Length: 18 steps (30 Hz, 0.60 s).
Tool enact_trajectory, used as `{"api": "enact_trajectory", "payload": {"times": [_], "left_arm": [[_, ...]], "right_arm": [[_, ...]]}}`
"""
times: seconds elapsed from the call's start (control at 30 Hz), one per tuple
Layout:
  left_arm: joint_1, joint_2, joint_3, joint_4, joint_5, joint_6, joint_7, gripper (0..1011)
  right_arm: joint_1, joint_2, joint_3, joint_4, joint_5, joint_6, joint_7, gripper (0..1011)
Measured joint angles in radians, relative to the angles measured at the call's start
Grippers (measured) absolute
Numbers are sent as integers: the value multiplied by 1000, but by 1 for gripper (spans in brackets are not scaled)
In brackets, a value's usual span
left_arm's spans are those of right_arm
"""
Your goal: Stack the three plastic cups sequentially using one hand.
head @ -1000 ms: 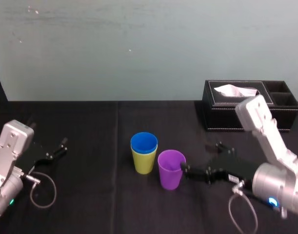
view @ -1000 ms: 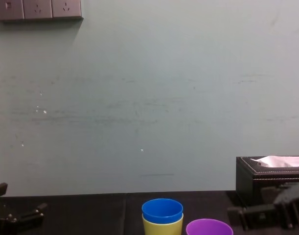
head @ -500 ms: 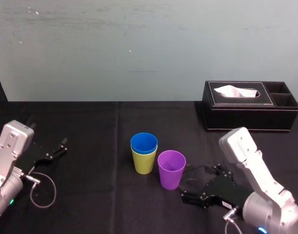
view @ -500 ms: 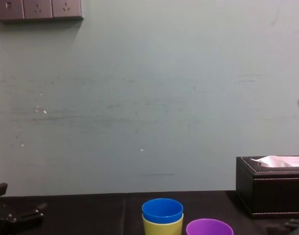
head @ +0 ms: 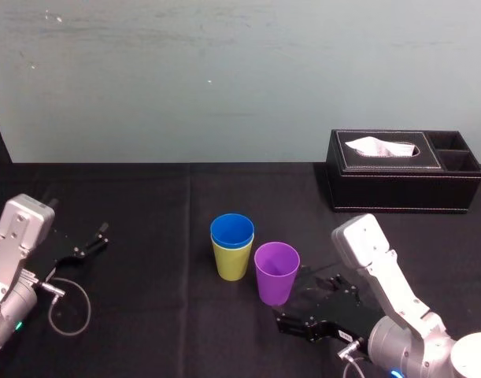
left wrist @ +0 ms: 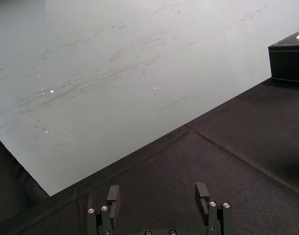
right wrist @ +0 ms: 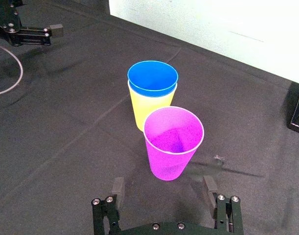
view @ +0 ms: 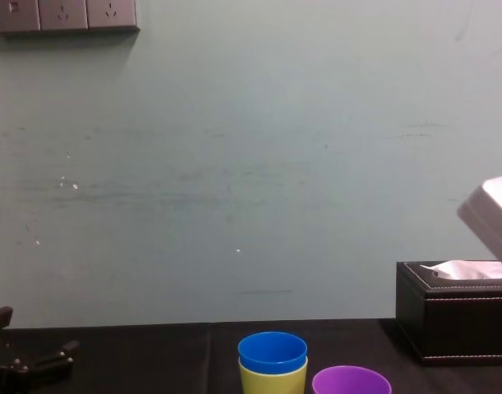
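I find the right pincer (right wrist: 162,188) open and empty near the counter's (head: 146,315) front edge, the upright purple cup (right wrist: 172,144) dead ahead of it, just beside the blue cup (right wrist: 152,78) nested in the yellow-green cup (right wrist: 139,110); left pincer (left wrist: 157,196) parked open at the left edge.

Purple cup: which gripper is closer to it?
Right. The right gripper sits open just short of the purple cup, not touching; the left gripper rests far off to the left.
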Motion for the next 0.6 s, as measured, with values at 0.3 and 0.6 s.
{"api": "enact_trajectory", "payload": {"times": [0.3, 0.6], "left_arm": [[0, 0, 0, 0, 0, 0, 0, 1000], [0, 0, 0, 0, 0, 0, 0, 1000]], "right_arm": [[38, -34, -11, 50, -30, 8, 8, 1000], [70, -65, -9, 111, -40, -7, 43, 1000]]}}
